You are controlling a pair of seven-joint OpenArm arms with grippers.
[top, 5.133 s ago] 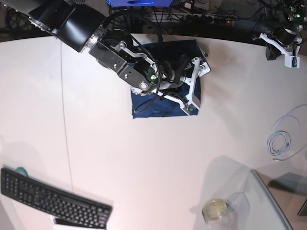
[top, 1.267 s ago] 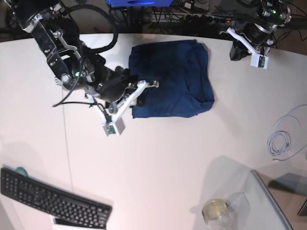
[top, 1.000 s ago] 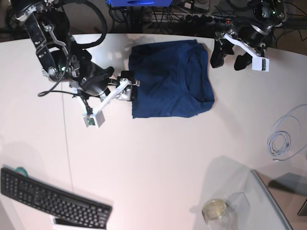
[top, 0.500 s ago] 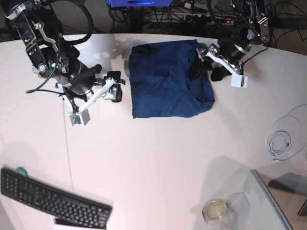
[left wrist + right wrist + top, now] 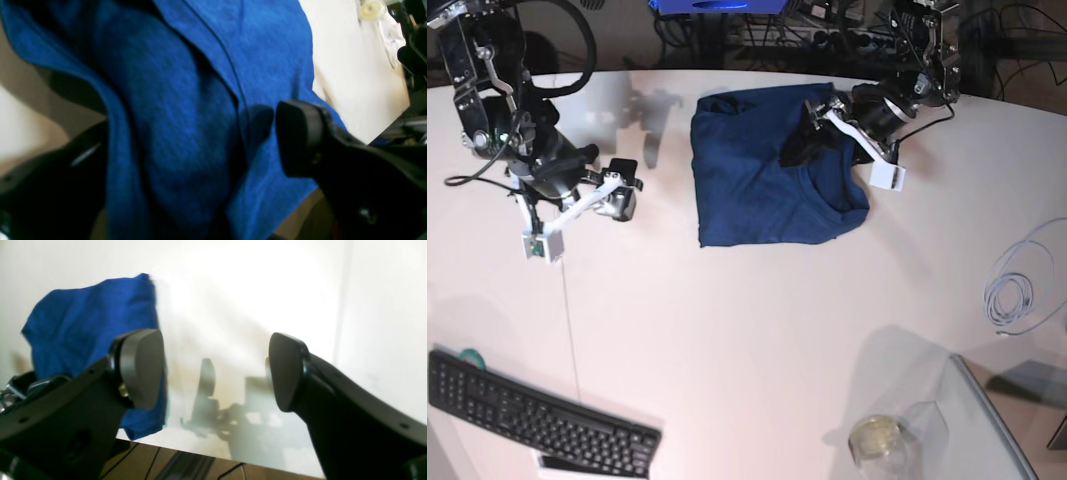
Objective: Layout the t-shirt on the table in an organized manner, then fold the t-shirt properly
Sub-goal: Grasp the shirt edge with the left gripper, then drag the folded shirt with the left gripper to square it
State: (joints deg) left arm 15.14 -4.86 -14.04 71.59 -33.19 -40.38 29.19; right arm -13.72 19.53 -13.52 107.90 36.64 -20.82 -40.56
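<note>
The dark navy t-shirt (image 5: 757,190) lies folded into a rough rectangle at the back of the white table (image 5: 757,330). My left gripper (image 5: 805,135) is down on its upper right part, near the collar. In the left wrist view the jaws of the left gripper (image 5: 193,133) stand wide apart, with a raised fold of the t-shirt (image 5: 186,83) between them. My right gripper (image 5: 624,185) hovers left of the shirt, apart from it. Up close the right gripper (image 5: 217,370) is open over bare table (image 5: 233,290), with the t-shirt (image 5: 90,320) behind its left finger.
A black keyboard (image 5: 537,420) lies at the front left. A coiled white cable (image 5: 1009,295) sits at the right edge. A glass panel (image 5: 997,430) and a small jar (image 5: 877,437) stand at the front right. A thin dark seam (image 5: 567,300) crosses the table's left side.
My left gripper has come in from the shirt's right edge onto the cloth near the collar. My right gripper has drawn further left, away from the shirt.
</note>
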